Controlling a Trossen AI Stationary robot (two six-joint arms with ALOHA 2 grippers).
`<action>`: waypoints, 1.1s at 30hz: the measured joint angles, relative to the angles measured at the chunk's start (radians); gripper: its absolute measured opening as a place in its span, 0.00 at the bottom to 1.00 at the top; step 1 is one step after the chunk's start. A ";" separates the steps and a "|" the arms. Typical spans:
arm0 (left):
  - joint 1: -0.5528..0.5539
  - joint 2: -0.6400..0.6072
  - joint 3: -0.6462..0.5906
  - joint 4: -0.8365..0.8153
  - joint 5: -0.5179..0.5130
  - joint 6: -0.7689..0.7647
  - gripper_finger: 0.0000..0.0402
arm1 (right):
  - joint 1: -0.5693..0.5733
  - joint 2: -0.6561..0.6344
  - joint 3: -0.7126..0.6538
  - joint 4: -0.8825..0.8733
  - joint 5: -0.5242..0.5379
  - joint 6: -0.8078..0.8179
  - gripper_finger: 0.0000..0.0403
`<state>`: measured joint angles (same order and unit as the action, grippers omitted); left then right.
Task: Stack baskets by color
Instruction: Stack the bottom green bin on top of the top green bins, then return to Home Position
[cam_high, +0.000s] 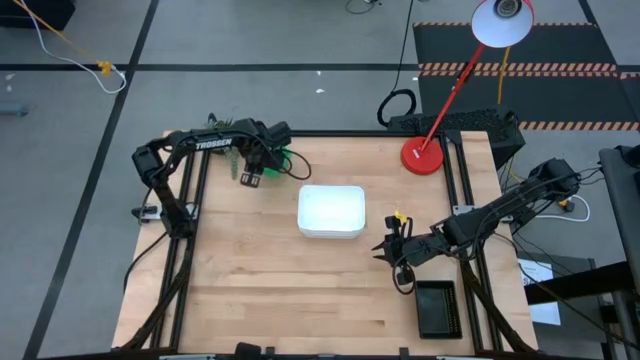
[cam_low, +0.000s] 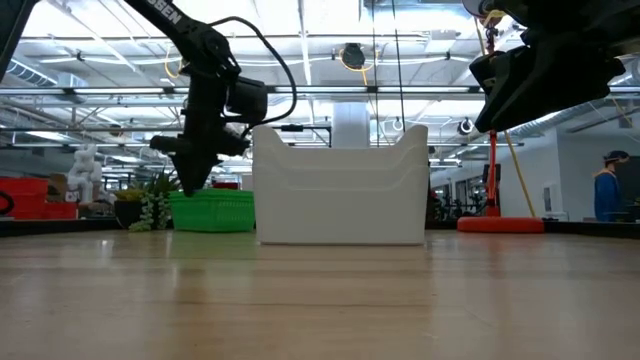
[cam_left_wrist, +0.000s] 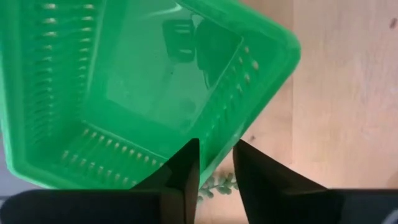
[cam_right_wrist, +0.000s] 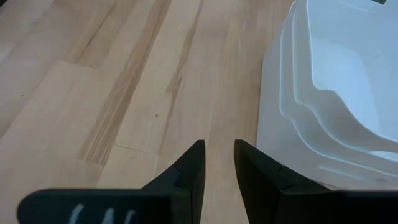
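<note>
A bright green basket (cam_left_wrist: 143, 93) rests flat on the table's far left part (cam_high: 284, 160), open side up. My left gripper (cam_left_wrist: 216, 169) points down over its edge (cam_low: 188, 186), open by a narrow gap. One finger stands over the inside of the basket's wall, the other outside it. I cannot tell whether either touches it. Three white baskets (cam_high: 331, 211) sit nested in a stack at the table's middle (cam_right_wrist: 336, 93). My right gripper (cam_right_wrist: 219, 163) hangs above bare wood to the stack's right (cam_high: 384, 248), narrowly open and empty. A black basket (cam_high: 437, 308) lies at the near right.
A small green leafy sprig (cam_left_wrist: 217, 184) lies on the wood just outside the green basket (cam_low: 152, 210). The red lamp base (cam_high: 423, 156) stands at the far right. Bare wood stretches across the table's near half (cam_high: 290, 300).
</note>
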<state>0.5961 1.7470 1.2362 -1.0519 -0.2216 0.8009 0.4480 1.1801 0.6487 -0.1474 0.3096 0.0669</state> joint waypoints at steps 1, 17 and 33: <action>0.000 0.000 0.000 0.003 0.007 -0.007 0.23 | 0.000 0.000 0.000 0.000 0.000 0.000 0.19; -0.035 0.000 0.000 0.000 0.015 -0.183 0.05 | 0.000 0.000 0.000 0.008 0.001 0.000 0.19; -0.080 -0.008 0.000 0.002 0.007 -0.308 0.17 | 0.000 0.000 0.000 0.010 0.001 0.005 0.19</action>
<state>0.5163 1.7391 1.2362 -1.0495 -0.2146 0.4931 0.4477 1.1801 0.6487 -0.1371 0.3107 0.0715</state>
